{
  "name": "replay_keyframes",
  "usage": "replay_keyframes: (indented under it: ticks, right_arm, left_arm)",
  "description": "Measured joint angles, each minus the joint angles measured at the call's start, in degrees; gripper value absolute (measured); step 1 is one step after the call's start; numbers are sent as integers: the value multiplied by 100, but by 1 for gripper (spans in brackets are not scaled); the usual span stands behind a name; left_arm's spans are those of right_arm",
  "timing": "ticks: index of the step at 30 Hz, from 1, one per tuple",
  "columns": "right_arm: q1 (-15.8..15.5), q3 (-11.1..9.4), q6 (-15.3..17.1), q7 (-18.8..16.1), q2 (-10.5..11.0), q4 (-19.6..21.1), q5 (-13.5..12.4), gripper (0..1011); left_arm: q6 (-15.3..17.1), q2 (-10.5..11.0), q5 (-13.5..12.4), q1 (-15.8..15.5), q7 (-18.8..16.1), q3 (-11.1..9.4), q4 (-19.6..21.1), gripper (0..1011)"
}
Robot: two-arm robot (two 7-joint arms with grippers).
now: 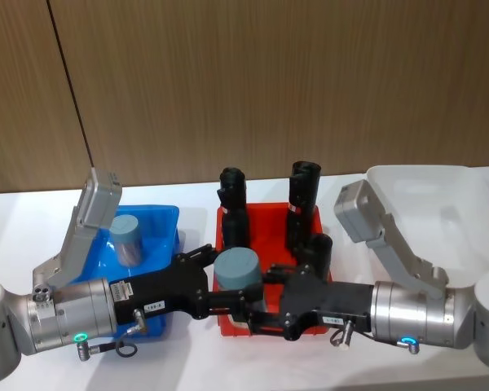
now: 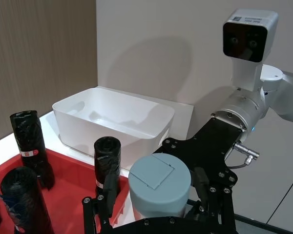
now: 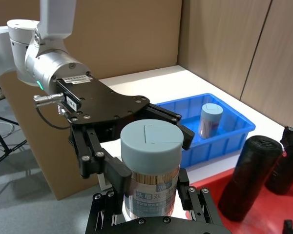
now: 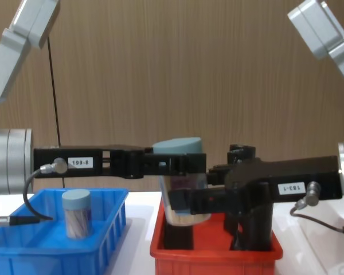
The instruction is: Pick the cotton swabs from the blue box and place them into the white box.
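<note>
Right claw (image 3: 152, 192) clamps the cotton swab jar (image 1: 238, 267), left claw is open; a mistimed release drops it into the red bin (image 4: 218, 252).

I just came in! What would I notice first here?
Two black claws, the left claw and the right claw, meet around one cotton swab jar held in the air above the red bin. A second jar stands in the blue box on the left; the white box sits on the right.

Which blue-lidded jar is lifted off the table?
The jar between the left gripper and right gripper, over the red bin; the other jar stands in the blue box.
</note>
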State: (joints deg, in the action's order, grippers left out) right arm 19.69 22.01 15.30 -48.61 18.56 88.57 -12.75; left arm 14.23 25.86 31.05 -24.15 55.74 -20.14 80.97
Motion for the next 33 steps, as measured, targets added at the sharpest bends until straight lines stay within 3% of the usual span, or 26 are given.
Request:
replay_keyframes:
  ticks: [15,33]
  right_arm:
    - [-101,-203,-113,441,276,-96,-224,640]
    - [-353,-807,-349,1106,970,-47,-777,640]
  left_arm:
    - [0,0,0,0,0,0,0,1004]
    - [0,0,0,0,0,0,0,1004]
